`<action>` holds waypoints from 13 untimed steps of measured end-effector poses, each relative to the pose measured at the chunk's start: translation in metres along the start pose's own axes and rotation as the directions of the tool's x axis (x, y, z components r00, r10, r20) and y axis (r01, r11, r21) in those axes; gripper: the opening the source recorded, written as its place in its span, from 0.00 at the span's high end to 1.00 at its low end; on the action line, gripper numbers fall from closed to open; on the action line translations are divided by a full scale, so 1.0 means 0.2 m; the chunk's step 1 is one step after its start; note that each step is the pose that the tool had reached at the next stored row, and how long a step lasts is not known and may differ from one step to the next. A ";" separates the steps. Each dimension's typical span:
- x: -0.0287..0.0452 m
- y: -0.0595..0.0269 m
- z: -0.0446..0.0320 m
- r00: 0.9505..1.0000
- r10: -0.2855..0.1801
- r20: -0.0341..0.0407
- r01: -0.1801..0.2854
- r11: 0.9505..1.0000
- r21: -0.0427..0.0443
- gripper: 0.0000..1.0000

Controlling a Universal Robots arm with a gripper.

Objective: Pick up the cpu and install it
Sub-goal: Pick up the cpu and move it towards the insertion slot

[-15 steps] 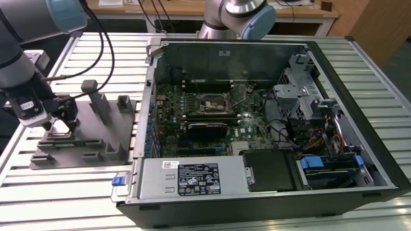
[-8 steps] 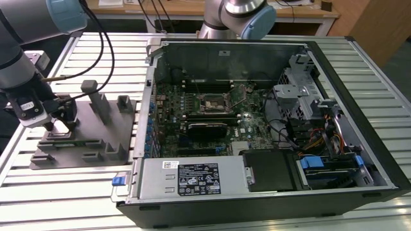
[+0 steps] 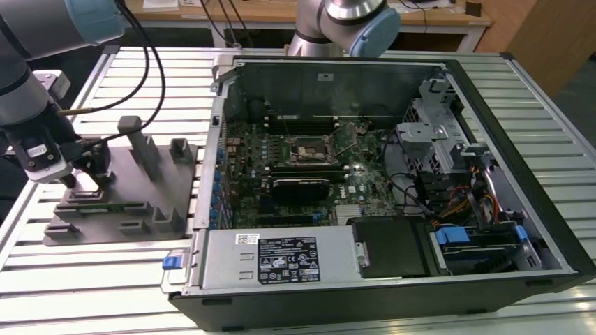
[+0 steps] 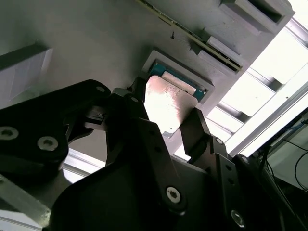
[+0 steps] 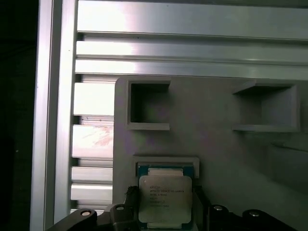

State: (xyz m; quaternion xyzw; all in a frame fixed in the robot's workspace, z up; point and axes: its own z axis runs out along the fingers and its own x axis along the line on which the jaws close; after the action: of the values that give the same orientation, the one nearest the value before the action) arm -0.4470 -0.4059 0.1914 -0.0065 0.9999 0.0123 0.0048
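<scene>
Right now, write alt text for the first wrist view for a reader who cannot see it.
The claw grips the cpu, a silver-topped square chip, by two opposite edges over a framed recess in the grey tray. Beyond it the tray has two square pockets, and aluminium table slats lie past its edge.

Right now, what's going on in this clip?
The arm's end effector is over the grey tray at the exterior view's left, its fingers closed on two edges of the cpu. The chip seems to sit just above its grey-rimmed pocket in the tray. It is not yet in the socket inside the open computer case alongside.
</scene>
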 end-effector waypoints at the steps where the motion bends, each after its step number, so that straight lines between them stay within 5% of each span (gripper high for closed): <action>1: 0.000 0.000 -0.007 1.000 0.000 0.000 0.000 1.000 0.000 0.47; 13: -0.001 0.003 -0.094 1.000 0.001 0.000 -0.001 1.000 0.000 0.47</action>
State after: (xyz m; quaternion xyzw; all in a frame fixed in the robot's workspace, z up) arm -0.4470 -0.4058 0.2102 -0.0063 0.9999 0.0123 0.0047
